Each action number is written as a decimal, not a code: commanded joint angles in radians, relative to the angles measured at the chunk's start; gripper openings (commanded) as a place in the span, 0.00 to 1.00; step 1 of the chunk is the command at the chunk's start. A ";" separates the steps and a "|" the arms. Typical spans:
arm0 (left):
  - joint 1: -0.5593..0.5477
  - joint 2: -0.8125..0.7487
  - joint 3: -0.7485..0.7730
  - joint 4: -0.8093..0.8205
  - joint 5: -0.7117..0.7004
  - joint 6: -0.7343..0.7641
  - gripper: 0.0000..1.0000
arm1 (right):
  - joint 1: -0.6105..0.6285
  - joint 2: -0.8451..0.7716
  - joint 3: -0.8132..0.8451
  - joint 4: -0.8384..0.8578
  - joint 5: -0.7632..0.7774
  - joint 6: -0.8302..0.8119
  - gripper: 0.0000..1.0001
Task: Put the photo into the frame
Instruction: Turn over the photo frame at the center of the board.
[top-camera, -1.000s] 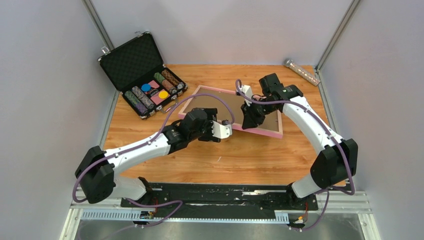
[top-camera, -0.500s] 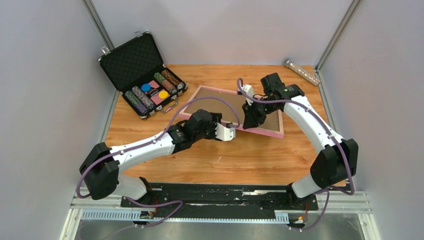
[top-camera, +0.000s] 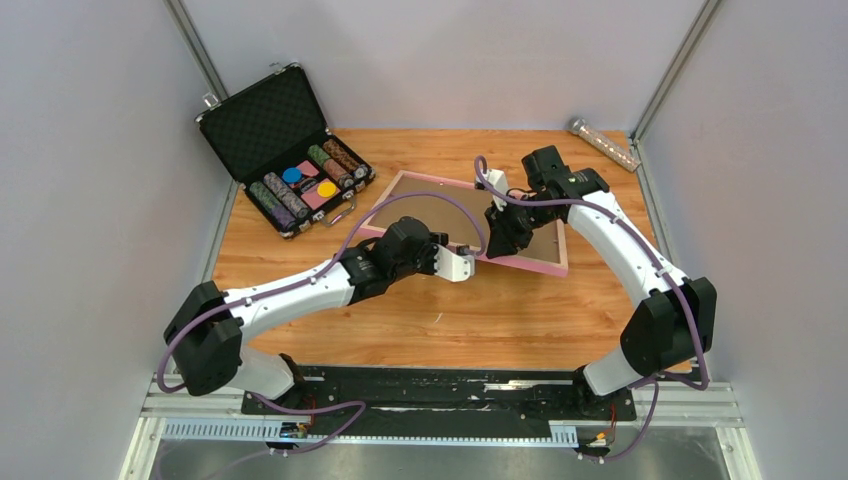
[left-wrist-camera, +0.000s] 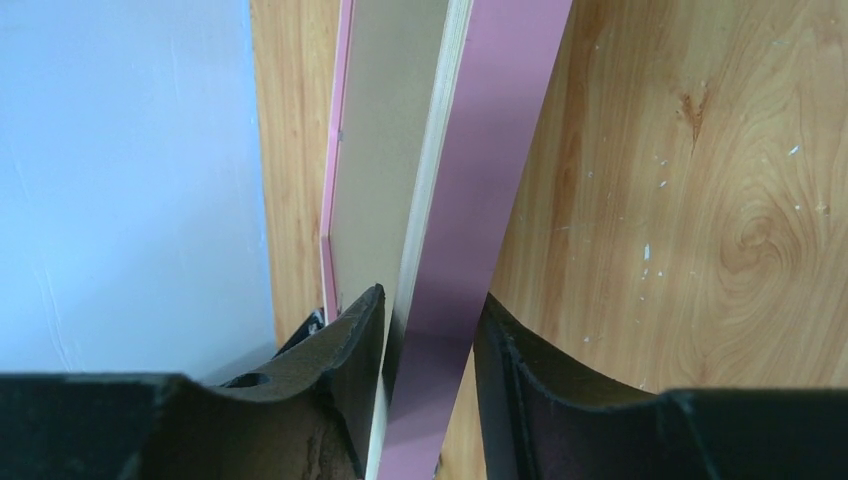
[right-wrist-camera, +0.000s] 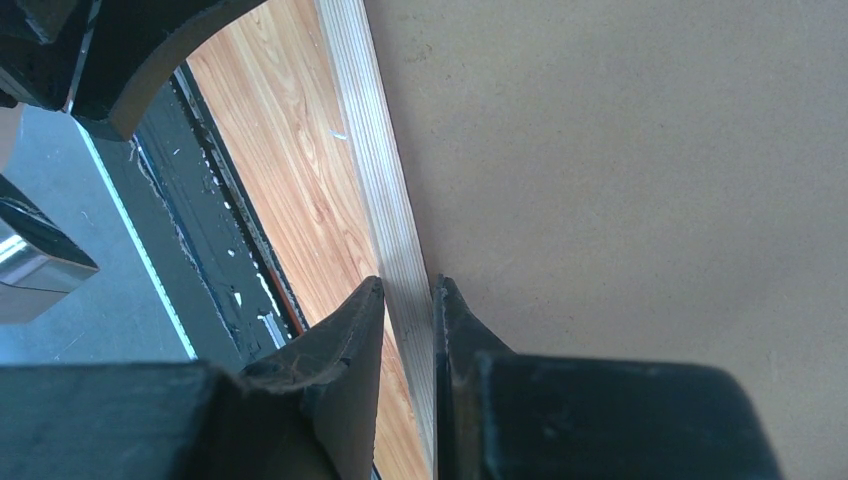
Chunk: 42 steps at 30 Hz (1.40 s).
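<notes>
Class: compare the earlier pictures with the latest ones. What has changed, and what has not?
The left gripper shifted right to the near rail of the frame, its jaws narrowing around it; whether they grip is unclear. The right gripper stays clamped on that rail; frame and case unmoved.

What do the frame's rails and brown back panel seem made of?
The frame: wood, maybe plywood, given the pale edge with fine lengthwise lines and the smooth pink coated face. The back panel: probably fibreboard, flat, brown and matte with no visible grain.
</notes>
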<state>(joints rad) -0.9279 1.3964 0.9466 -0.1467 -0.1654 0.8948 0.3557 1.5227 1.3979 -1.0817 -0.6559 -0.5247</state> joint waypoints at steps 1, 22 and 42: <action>-0.008 0.003 0.047 -0.002 0.009 -0.015 0.44 | -0.012 -0.012 0.047 0.008 -0.032 0.017 0.00; -0.009 0.005 0.128 -0.068 -0.043 -0.016 0.00 | -0.019 -0.048 0.132 0.034 0.131 0.161 0.62; -0.009 -0.011 0.463 -0.425 0.057 -0.115 0.00 | -0.089 -0.296 0.160 0.144 0.286 0.281 0.70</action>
<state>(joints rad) -0.9352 1.4216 1.3418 -0.5468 -0.1280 0.8112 0.2794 1.2858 1.5211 -0.9897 -0.3756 -0.2604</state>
